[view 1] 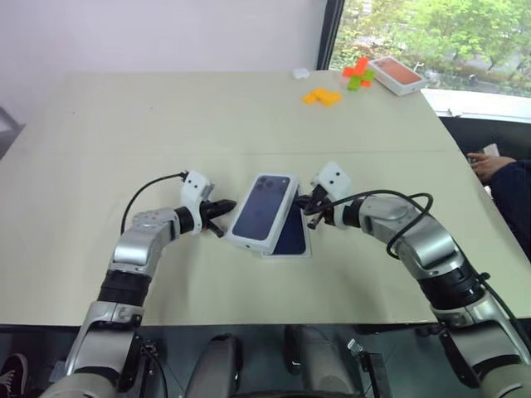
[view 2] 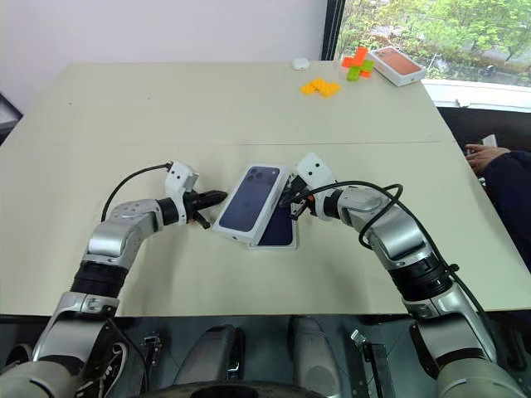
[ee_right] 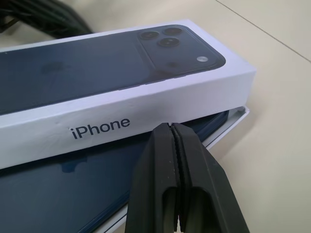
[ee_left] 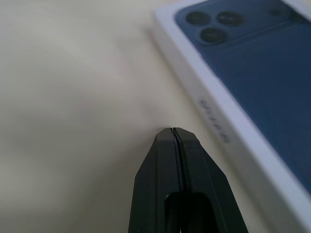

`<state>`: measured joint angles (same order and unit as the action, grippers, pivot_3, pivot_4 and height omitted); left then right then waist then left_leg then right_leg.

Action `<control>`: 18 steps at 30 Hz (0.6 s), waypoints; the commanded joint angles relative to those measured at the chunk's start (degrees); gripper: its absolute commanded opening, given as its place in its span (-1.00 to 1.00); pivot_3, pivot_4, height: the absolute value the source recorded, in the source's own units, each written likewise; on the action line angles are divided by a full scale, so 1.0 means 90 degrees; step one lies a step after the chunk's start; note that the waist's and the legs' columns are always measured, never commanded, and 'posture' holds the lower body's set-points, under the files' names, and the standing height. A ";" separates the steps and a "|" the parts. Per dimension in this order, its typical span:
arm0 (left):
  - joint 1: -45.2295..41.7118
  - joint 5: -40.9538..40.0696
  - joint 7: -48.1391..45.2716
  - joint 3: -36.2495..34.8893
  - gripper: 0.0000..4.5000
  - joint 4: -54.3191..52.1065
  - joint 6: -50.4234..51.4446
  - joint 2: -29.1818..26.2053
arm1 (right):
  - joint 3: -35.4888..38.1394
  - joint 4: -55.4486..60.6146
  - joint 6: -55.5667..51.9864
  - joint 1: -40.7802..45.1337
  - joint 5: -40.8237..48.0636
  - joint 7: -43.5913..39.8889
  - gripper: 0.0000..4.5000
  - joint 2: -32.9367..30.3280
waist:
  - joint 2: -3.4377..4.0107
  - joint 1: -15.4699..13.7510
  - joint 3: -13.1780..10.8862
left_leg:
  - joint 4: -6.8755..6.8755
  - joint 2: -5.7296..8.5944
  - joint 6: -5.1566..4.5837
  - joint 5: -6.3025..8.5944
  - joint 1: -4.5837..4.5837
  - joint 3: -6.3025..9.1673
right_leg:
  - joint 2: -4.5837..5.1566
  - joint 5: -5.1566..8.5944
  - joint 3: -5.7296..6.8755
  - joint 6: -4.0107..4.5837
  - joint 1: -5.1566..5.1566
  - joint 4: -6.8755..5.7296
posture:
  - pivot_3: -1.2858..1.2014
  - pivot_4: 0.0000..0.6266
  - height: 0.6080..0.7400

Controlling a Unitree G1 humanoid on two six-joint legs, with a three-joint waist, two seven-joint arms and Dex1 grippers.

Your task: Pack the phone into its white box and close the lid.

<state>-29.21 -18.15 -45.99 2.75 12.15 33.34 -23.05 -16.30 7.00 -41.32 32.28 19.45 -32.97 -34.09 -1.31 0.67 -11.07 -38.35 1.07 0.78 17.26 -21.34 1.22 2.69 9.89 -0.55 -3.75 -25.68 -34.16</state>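
Beside a window, the beige table holds orange blocks.

My arms have silver-grey housings with black joint collars; white camera modules sit at each wrist, fed by looping black cables; my fingers are matte black.

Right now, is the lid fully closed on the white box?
No. The lid sits askew, and the phone in the white box pokes out beneath it.
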 commanded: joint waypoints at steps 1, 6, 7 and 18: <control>-0.0007 -0.0319 -0.0182 0.0094 -1.00 -0.0483 0.0479 0.0080 | 0.0207 0.0147 0.0105 0.0076 -0.0153 -0.0114 -0.97 0.0027 | 0.0000 0.0003 0.0000 | -0.0001 0.0000 0.0000 0.0000 0.0000 0.0000 | 0.0000 0.0000 0.0000 0.0000 0.0000 0.0000 | 0.03 -0.52 1.00; 0.0013 -0.0762 -0.0238 -0.0012 -1.00 -0.0988 0.1116 0.0175 | 0.0302 0.0017 0.0217 0.0048 -0.0383 -0.0279 -0.97 -0.0055 | 0.0000 0.0005 0.0000 | -0.0001 0.0000 0.0000 0.0000 -0.0002 0.0002 | 0.0000 0.0000 0.0000 0.0000 0.0000 0.0001 | 0.03 -0.52 1.00; 0.0020 -0.0789 -0.0210 -0.0014 -1.00 -0.1017 0.1152 0.0191 | 0.0327 -0.0002 0.0223 0.0047 -0.0405 -0.0314 -0.97 -0.0046 | 0.0000 0.0005 0.0000 | -0.0001 0.0000 0.0000 0.0000 -0.0002 0.0002 | 0.0000 0.0000 0.0000 0.0000 0.0000 0.0001 | 0.03 -0.52 1.00; 0.0092 -0.0761 -0.0128 0.0114 -1.00 -0.1222 0.1137 0.0211 | 0.0376 0.0100 0.0144 -0.0185 -0.0674 -0.0625 -0.97 -0.0140 | 0.0000 0.0005 0.0000 | -0.0002 0.0003 0.0002 -0.0001 0.0000 0.0001 | -0.0001 0.0000 -0.0001 0.0001 0.0000 -0.0001 | 0.03 -0.52 1.00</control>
<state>-28.53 -24.03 -47.12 3.48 3.62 43.47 -21.42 -14.01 5.92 -40.57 30.73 13.48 -37.56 -34.90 -1.32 0.72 -11.07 -38.37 1.10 0.80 17.26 -21.34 1.23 2.68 9.89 -0.57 -3.74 -25.67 -34.17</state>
